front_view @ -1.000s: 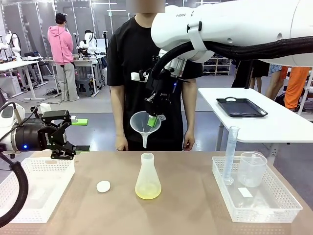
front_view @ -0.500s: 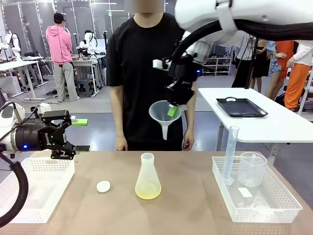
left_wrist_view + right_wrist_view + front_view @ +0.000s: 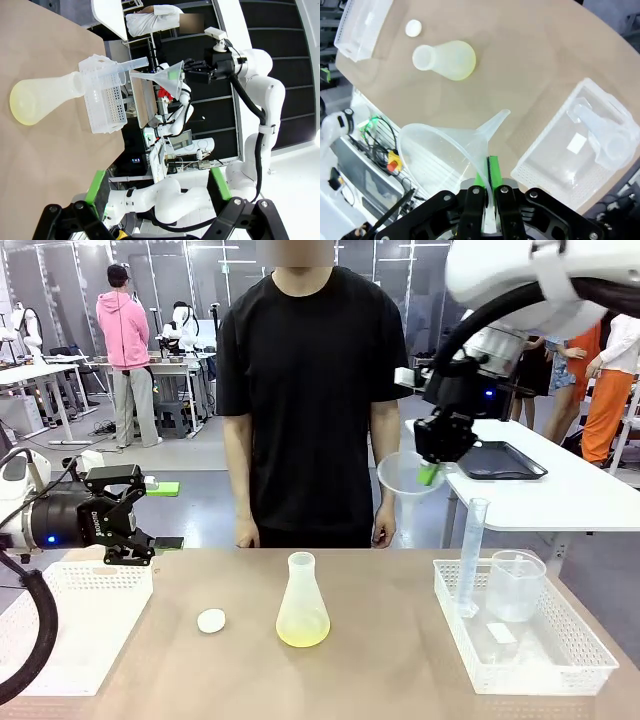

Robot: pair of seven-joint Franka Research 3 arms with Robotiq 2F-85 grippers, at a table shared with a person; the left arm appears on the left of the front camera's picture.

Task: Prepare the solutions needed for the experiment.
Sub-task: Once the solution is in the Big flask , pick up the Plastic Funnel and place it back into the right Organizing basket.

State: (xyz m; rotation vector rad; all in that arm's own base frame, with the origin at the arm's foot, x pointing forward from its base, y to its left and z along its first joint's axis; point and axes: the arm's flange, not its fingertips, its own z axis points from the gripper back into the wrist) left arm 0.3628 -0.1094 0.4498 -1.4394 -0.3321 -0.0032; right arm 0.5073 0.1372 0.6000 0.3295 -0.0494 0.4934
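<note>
Two grippers, two states. Right gripper (image 3: 430, 476) (image 3: 489, 172): jaws pinch the rim wall of a translucent plastic funnel (image 3: 402, 476) (image 3: 437, 150), green pads on either side of it. The funnel hangs in the air, high over the right half of the brown table (image 3: 390, 675), touching nothing else.

Left gripper (image 3: 135, 515) (image 3: 157, 207): jaws spread, nothing between them, hovering over the far edge of the left white perforated basket (image 3: 60, 645).

The solutions: a small pool of pale yellow-green liquid (image 3: 302, 630) (image 3: 462, 67) in the wide base of a frosted translucent conical flask (image 3: 302, 595) (image 3: 442, 59) (image 3: 47, 92), upright mid-table with its mouth open. A small white round stopper (image 3: 211, 620) (image 3: 413, 28) lies on the table near the flask's left, apart from it.

The right white perforated basket (image 3: 520, 678) (image 3: 545, 165) holds a tall clear graduated cylinder (image 3: 470, 555), leaning, and a clear beaker (image 3: 516, 585) beside it.

A person in a black T-shirt (image 3: 300, 380) stands at the far edge, arms down.
</note>
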